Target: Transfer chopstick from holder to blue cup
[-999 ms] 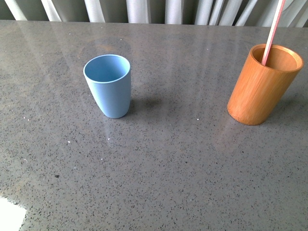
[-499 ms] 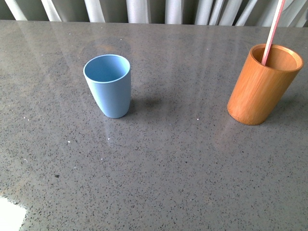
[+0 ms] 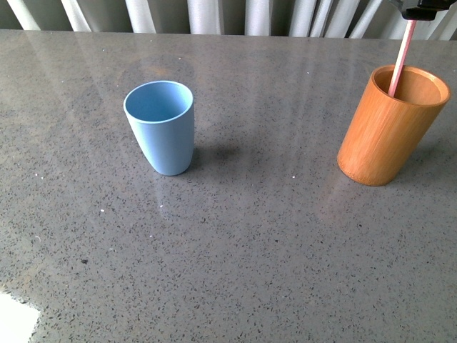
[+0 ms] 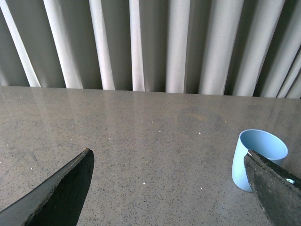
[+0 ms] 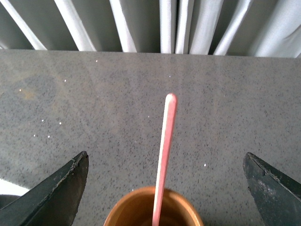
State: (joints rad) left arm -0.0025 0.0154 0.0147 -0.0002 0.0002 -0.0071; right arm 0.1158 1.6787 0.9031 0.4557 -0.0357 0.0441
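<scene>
The light-blue cup [image 3: 161,125] stands upright and empty on the left of the table. At the right stands the orange-brown holder [image 3: 389,128] with one pink chopstick [image 3: 401,61] leaning out of it. A dark part of my right gripper [image 3: 423,7] shows at the chopstick's top. In the right wrist view the gripper [image 5: 165,154] is open, the chopstick [image 5: 164,141] rising between its fingers above the holder [image 5: 183,202] and touching neither. My left gripper [image 4: 168,153] is open and holds nothing, with the blue cup [image 4: 256,155] partly hidden behind one finger [image 4: 273,188].
The grey speckled table [image 3: 250,236] runs back to a wall of pale pleated curtains [image 3: 207,14]. A white patch [image 3: 14,318] shows at the front left corner.
A dark part of my right gripper has come into the front view at the top right, over the chopstick's upper end. Cup, holder and chopstick have not moved.
</scene>
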